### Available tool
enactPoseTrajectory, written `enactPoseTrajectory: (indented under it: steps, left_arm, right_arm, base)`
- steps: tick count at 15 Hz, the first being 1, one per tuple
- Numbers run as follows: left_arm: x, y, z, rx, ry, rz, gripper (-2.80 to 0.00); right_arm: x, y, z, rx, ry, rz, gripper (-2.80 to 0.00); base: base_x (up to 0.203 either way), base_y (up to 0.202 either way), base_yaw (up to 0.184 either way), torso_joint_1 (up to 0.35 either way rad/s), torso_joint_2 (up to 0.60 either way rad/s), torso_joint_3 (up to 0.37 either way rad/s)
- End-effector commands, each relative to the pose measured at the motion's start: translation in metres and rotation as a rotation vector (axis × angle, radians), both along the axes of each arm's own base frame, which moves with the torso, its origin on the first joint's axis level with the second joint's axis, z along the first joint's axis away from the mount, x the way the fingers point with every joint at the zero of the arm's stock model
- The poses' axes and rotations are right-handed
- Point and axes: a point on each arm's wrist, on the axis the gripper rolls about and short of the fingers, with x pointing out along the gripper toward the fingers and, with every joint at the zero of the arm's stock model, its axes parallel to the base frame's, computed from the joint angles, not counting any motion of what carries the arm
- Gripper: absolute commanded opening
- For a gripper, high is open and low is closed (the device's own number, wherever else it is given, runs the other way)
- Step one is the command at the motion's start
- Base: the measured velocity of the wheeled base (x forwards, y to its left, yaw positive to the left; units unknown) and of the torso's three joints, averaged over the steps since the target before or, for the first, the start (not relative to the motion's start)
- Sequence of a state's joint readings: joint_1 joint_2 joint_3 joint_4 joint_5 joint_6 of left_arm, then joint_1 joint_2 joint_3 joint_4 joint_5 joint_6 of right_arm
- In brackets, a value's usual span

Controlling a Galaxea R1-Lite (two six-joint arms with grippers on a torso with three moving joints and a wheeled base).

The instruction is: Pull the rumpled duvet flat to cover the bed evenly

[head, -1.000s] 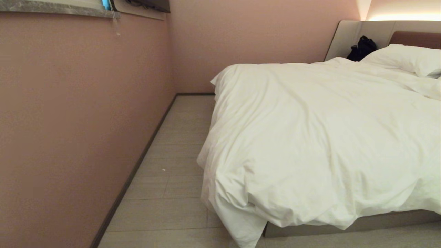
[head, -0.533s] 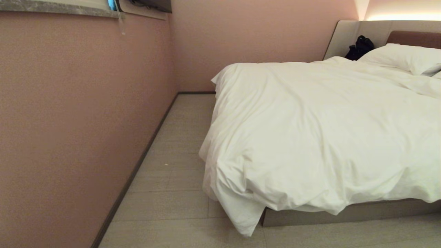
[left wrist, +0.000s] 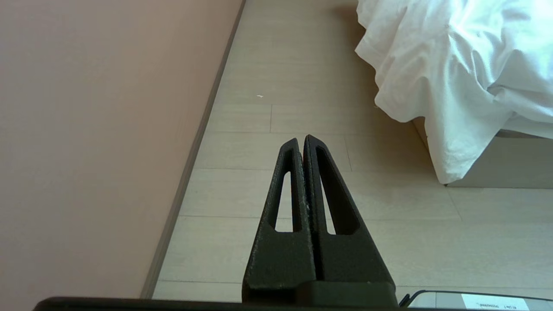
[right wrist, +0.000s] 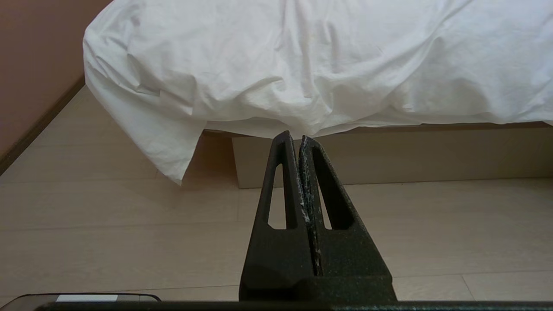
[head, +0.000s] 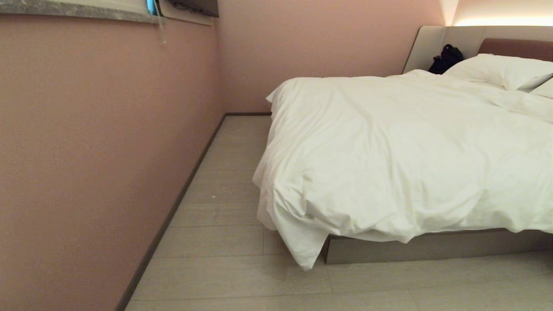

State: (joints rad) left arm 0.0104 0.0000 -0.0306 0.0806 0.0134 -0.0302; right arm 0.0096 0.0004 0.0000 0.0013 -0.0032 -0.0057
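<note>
1. Duvet [head: 410, 151] lies rumpled over the bed [head: 432, 248], bunched at the foot edge, one corner drooping off the near-left corner toward the floor [head: 224, 268].
2. Left gripper [left wrist: 301, 140] and right gripper [right wrist: 293, 137] are both clenched and empty, well apart from the cloth.
3. My advice: draw close to the foot edge first, unclench, then pinch the hanging corner deep.
4. Pull low and slowly so the thick cover slides flat, not heaps.

Duvet [head: 410, 151] plain white, pillow [head: 501, 71] upper right also white. Bed [head: 432, 248] base grey-beige, headboard [head: 514, 45] brown w/ beige surround. Wall [head: 86, 151] left is dusty pink, floor [head: 224, 224] pale grey planks, bag [head: 445, 58] black.
</note>
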Motion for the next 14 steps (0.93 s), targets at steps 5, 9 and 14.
enactPoseTrajectory:
  steps: [5, 9, 14]
  left_arm:
    - [0.0, 0.0, -0.0001, -0.002, 0.001, 0.001, -2.8]
    - [0.0, 0.0, -0.0001, -0.002, 0.001, 0.001, -2.8]
    - [0.0, 0.0, -0.0001, -0.002, 0.001, 0.001, -2.8]
  right_arm:
    - [0.0, 0.0, 0.0001, 0.0, -0.002, 0.0, -2.8]
    - [0.0, 0.0, 0.0001, 0.0, -0.002, 0.001, -2.8]
    - [0.0, 0.0, 0.0, 0.0, 0.0, 0.0, -2.8]
  base:
    - [0.0, 0.0, 0.0, 0.0, 0.0, 0.0]
    - [0.0, 0.0, 0.0, 0.0, 0.0, 0.0]
    - [0.0, 0.0, 0.0, 0.0, 0.0, 0.0]
